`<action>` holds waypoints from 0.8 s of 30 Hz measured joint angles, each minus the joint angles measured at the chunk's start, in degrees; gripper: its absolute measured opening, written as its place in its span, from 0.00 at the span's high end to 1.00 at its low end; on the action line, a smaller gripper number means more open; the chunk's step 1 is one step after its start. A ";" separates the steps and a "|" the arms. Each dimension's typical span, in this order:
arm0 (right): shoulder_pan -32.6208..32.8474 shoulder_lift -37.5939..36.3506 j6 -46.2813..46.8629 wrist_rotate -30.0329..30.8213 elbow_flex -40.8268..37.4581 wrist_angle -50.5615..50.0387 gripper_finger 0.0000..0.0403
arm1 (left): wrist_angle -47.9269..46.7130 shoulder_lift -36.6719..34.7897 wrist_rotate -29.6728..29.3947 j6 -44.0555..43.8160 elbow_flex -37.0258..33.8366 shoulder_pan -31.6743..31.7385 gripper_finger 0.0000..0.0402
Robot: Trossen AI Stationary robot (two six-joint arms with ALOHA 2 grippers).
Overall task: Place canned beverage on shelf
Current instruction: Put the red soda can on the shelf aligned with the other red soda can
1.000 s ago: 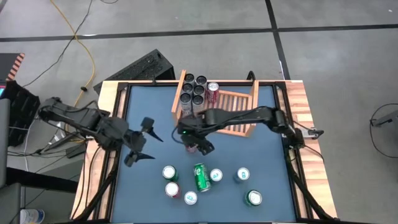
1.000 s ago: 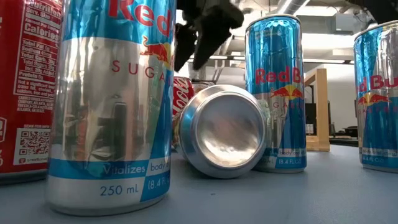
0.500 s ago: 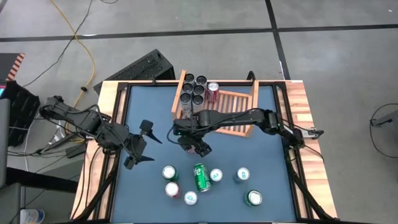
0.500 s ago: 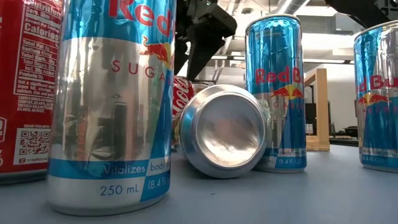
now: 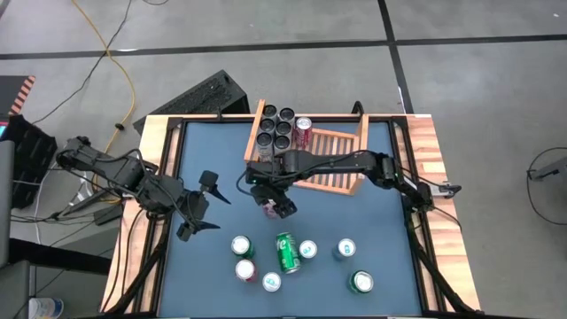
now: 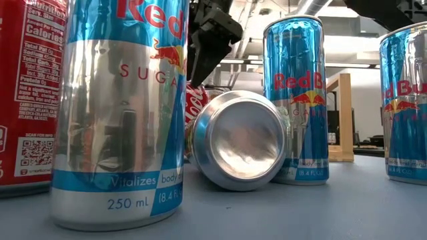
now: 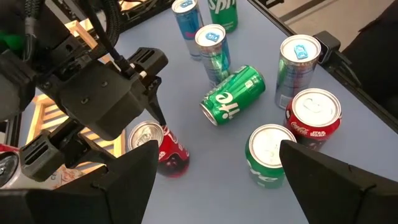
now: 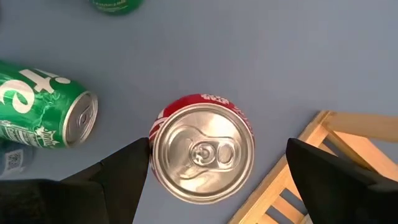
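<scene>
**Fingers spread wide over a red can, nothing gripped**

Fingers on the right gripper (image 5: 272, 206) are spread wide and sit above an upright red cola can (image 8: 203, 147). From the right wrist view you look straight down on the can's silver top, with one dark finger (image 8: 121, 172) on either side of it and blue mat showing in the gaps, so no contact, nothing gripped. In the left wrist view the same can (image 7: 163, 147) stands just under the right gripper's black body.

That can sits on the blue table (image 5: 381, 230) just in front of the shelf (image 5: 332, 142), a light wooden slatted tray at the far side of the table. A corner of its low front rim (image 8: 323, 134) shows right beside the can in the right wrist view, near but not touching. Inside the shelf, dark-topped cans (image 5: 275, 127) are packed into the left end with one red can (image 5: 304, 125) next to them; the rest of the slats are bare.

Left gripper (image 5: 202, 206) hangs over the left part of the table, its fingers also wide apart and holding nothing, well clear of everything.

Closer to the front edge there's a loose bunch: a green can lying on its side (image 5: 285, 252), with several upright ones around it, blue-and-silver (image 5: 345, 249), green-topped (image 5: 361, 282) and a red one (image 5: 245, 270). The tipped green can (image 8: 43, 112) is the nearest neighbour to the red cola can, but there's open mat between them. Between the can and the shelf, only the low rim stands in the way.
</scene>
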 joint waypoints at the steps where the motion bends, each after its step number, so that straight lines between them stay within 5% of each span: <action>1: -0.16 0.00 0.27 -0.51 0.00 0.01 0.10 | 0.01 0.00 0.00 0.00 0.00 0.00 0.20; 24: -0.04 4.20 1.32 -0.55 0.00 -1.29 0.13 | -0.19 0.00 0.02 -0.15 0.00 0.00 0.20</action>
